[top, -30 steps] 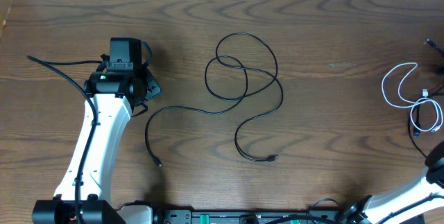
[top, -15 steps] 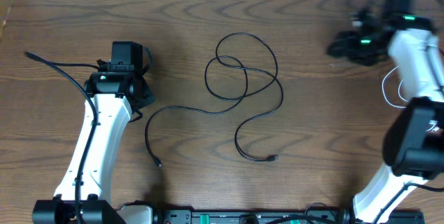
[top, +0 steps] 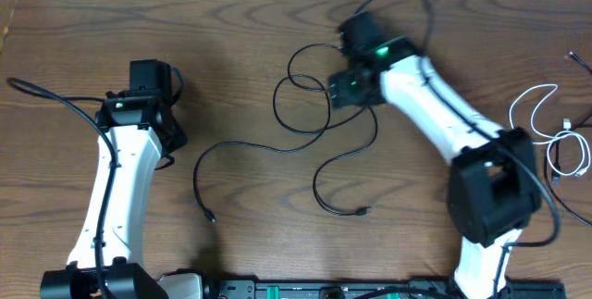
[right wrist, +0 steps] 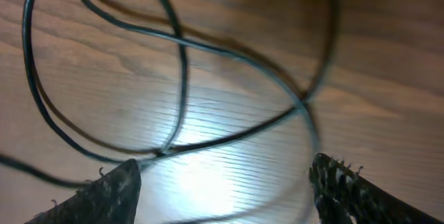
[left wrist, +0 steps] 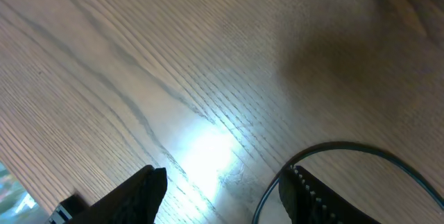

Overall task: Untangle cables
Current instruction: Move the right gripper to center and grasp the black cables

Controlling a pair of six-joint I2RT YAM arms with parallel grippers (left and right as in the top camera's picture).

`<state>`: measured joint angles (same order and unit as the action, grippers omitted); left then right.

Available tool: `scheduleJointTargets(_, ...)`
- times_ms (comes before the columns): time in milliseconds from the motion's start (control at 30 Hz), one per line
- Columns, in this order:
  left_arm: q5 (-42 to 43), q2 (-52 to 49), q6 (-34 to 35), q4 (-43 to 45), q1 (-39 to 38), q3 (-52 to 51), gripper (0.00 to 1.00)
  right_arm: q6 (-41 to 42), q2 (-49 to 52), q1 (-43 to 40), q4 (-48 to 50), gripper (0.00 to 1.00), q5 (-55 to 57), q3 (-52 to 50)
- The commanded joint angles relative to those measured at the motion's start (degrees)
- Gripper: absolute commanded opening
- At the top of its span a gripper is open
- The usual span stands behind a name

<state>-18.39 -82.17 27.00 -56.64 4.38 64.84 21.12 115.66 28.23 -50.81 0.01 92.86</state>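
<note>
My right fingers [right wrist: 114, 191] hang open over the thin black cable [top: 277, 148], its loops still crossed; left fingers [left wrist: 139, 193] open, empty. Thin white cable [top: 535, 91] lies apart.

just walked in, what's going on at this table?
Two arms are working on untangling cables. The right gripper hovers open over the looped part of the black cable in the middle of the table, gripping nothing yet. The left gripper is open too, off to the left side, holding nothing. A white cable lies apart near the right edge.
</note>
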Motion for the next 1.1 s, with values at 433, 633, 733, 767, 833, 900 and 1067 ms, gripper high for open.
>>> scheduleJointTargets(433, 0.3, 0.2, 0.8, -1.0, 0.1, -0.9, 0.58, 28.0, 8.9, 10.6, 0.7, 0.70, 9.2, 0.8)
scheduleJointTargets(633, 0.3, 0.2, 0.8, -0.9, 0.1, -0.9, 0.58, 32.7, 10.8, 10.9, -0.4, 0.68, 9.1, 0.8)
scheduleJointTargets(733, 0.3, 0.2, 0.8, -1.0, 0.1, -0.9, 0.58, 34.8, 11.4, 10.9, -1.8, 0.54, 9.1, 0.8)
scheduleJointTargets(767, 0.3, 0.2, 0.8, -1.0, 0.1, -0.9, 0.58, 34.8, 11.5, 10.9, -2.1, 0.48, 9.1, 0.8)
scheduleJointTargets(833, 0.3, 0.2, 0.8, -0.9, 0.1, -0.9, 0.58, 34.8, 11.5, 10.9, -2.6, 0.40, 9.1, 0.8)
scheduleJointTargets(900, 0.3, 0.2, 0.8, -0.9, 0.1, -0.9, 0.58, 34.8, 11.5, 10.7, -3.3, 0.32, 9.1, 0.8)
scheduleJointTargets(1067, 0.3, 0.2, 0.8, -0.9, 0.1, -0.9, 0.58, 34.5, 11.4, 9.0, -5.4, 0.03, 9.1, 0.8)
